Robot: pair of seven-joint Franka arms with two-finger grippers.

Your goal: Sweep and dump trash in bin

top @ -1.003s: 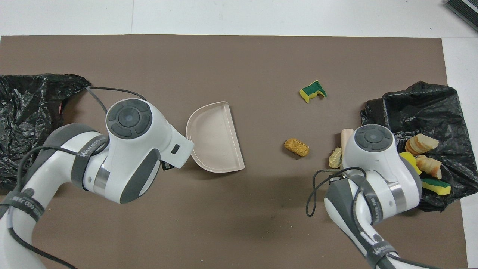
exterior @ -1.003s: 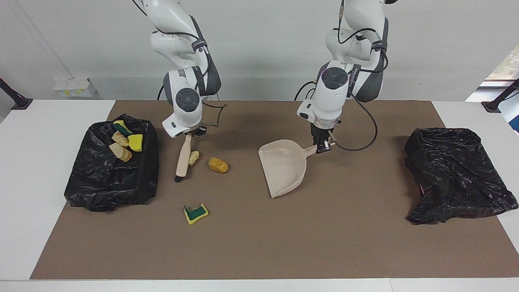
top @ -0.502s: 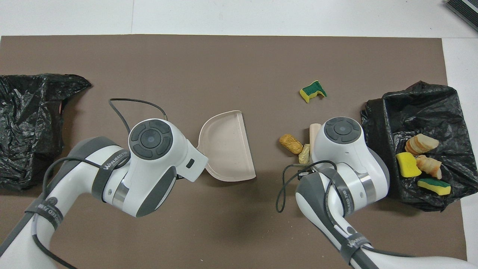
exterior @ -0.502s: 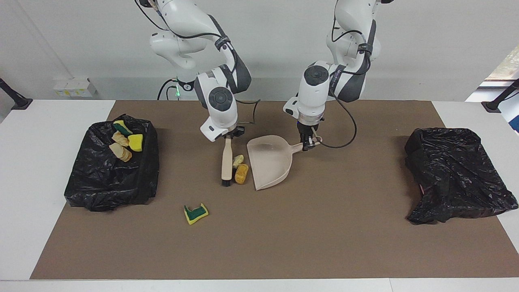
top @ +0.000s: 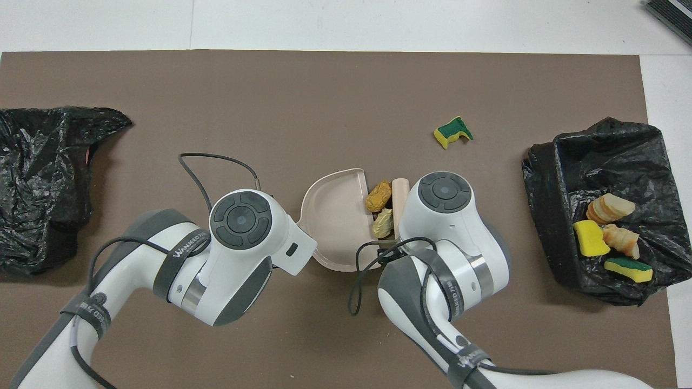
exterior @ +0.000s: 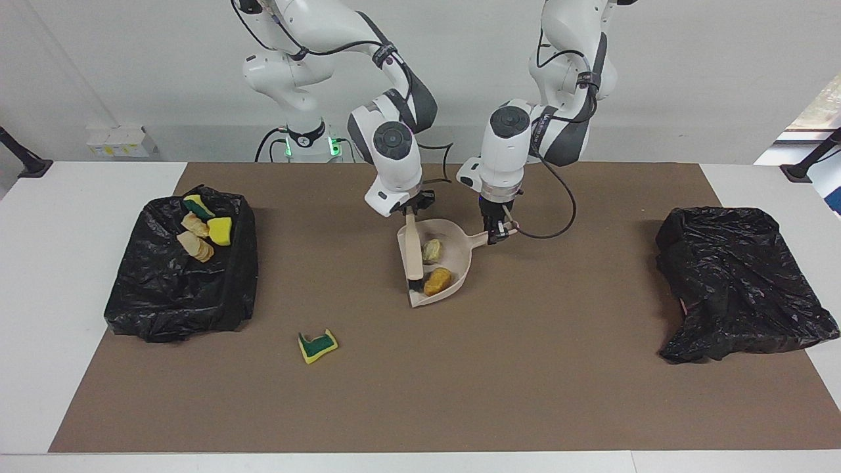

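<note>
My left gripper [exterior: 499,233] is shut on the handle of the beige dustpan [exterior: 452,235], which rests on the brown mat. My right gripper [exterior: 409,211] is shut on the handle of the beige brush [exterior: 413,253], whose bristle end lies at the pan's mouth. Two pieces of trash sit inside the pan: a pale yellow chunk [exterior: 431,249] and an orange-brown lump [exterior: 437,281]. A yellow-and-green sponge piece [exterior: 317,345] lies on the mat, farther from the robots, toward the right arm's end. From overhead the wrists hide both grippers; the dustpan [top: 332,216] and lump [top: 378,195] show.
The bin [exterior: 177,295], lined with a black bag, stands at the right arm's end and holds several scraps [exterior: 200,230]. A crumpled black bag [exterior: 736,282] lies at the left arm's end. The brown mat [exterior: 525,394] covers most of the white table.
The right arm swept the brush toward the left arm's end, pushing the two scraps across the mat into the dustpan. The left arm carried the dustpan toward them.
</note>
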